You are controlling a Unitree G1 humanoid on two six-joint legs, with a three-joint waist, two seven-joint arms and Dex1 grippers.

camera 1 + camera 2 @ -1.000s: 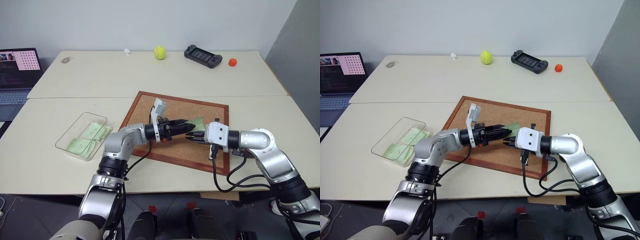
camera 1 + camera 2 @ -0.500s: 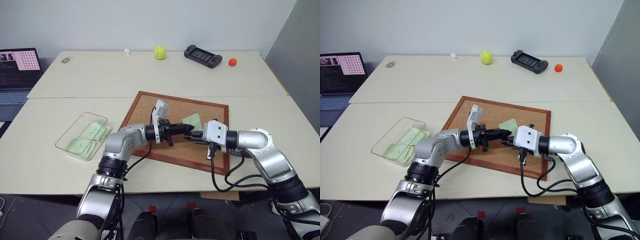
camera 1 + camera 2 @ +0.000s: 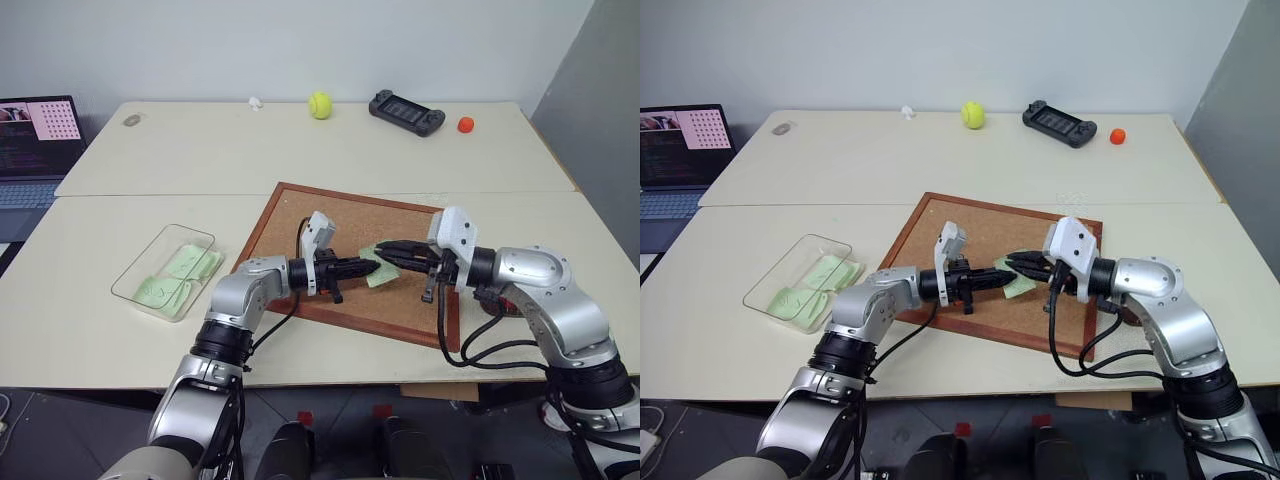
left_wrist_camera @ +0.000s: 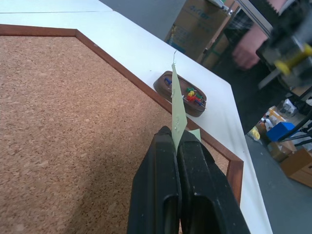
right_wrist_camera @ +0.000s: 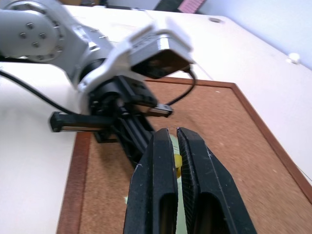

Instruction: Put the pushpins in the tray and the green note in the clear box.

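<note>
Presently the left gripper (image 4: 176, 139) pinches a thin pale-green paper note (image 4: 178, 114) over the brown-framed corkboard (image 3: 300, 215). Right gripper (image 5: 173, 141) stands closed, holding a small yellow-headed pushpin (image 5: 178, 160).

This looks like a robotics lab or office workroom set up for testing. The landmark is a cork board (image 3: 355, 262) in a wooden frame, lying flat on two plain cream tables (image 3: 200, 150) pushed together against a bare pale wall. Far left of the board, an open laptop (image 3: 35, 135) shows code and a grid of images. Beyond the board, near the wall, lie a tennis ball (image 3: 319, 104), a handheld game controller (image 3: 406, 112) and a small orange-red ball (image 3: 465, 124). Past the board's corner, the left wrist view shows cardboard boxes (image 4: 195, 29), equipment on the floor, and a person's hand (image 4: 248, 46).
</note>
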